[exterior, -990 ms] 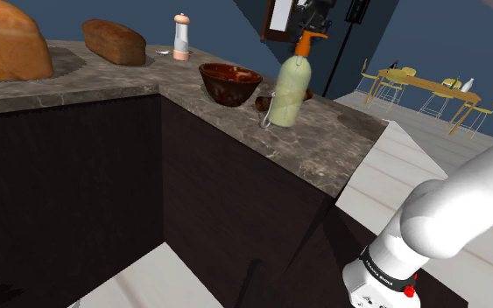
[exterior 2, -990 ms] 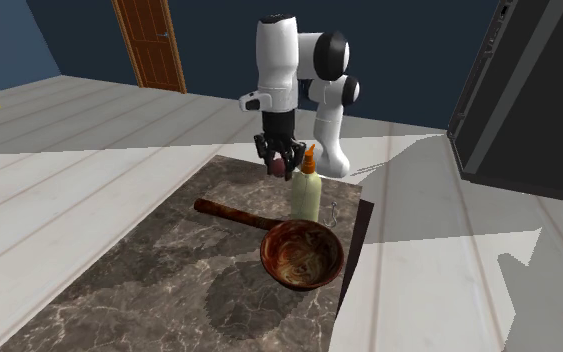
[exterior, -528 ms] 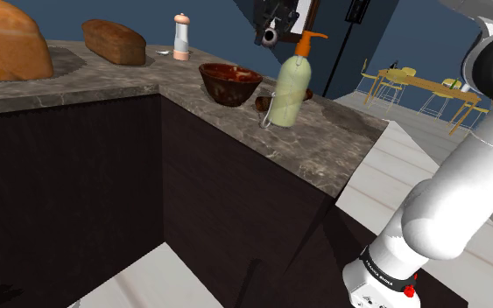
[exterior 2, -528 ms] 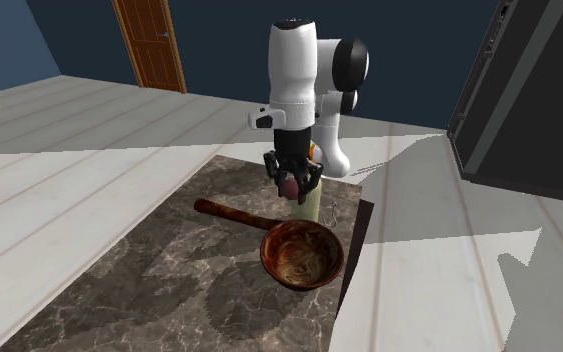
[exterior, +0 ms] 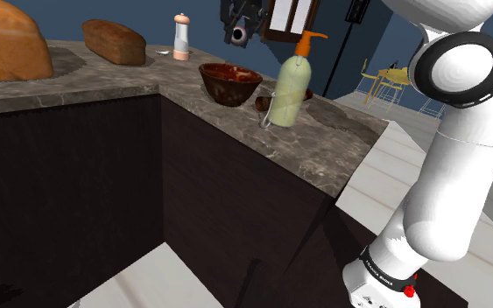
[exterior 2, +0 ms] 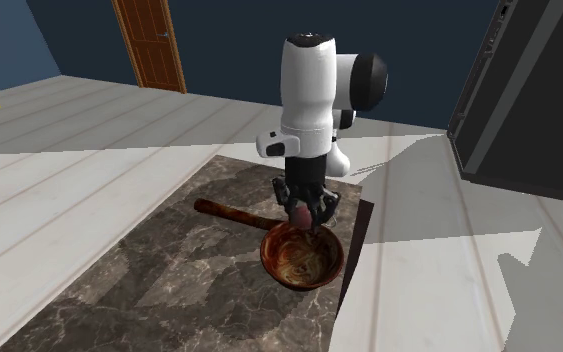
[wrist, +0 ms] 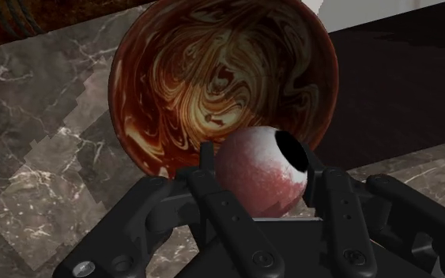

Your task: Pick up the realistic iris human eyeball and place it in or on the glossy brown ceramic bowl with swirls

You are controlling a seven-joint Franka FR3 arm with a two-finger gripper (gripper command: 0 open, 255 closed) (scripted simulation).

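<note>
Just above the bowl (wrist: 182, 77) on the counter (exterior 2: 169, 270), holding the eyeball (wrist: 258, 178) clasped between the two fingers of the gripper (exterior 2: 303, 212). Hanging over the rim nearest the arm rather than the middle, swirled hollow lying slightly ahead of the fingertips. Probably needing a short push forward and down before letting go.

Two loaves: a big loaf (exterior: 8, 39) and a dark loaf (exterior: 113, 41); one bowl (exterior: 230, 83), one eyeball (wrist: 260, 170), one pump bottle (exterior: 290, 87), one grinder (exterior: 180, 37), one wooden spoon (exterior 2: 229, 212)
</note>
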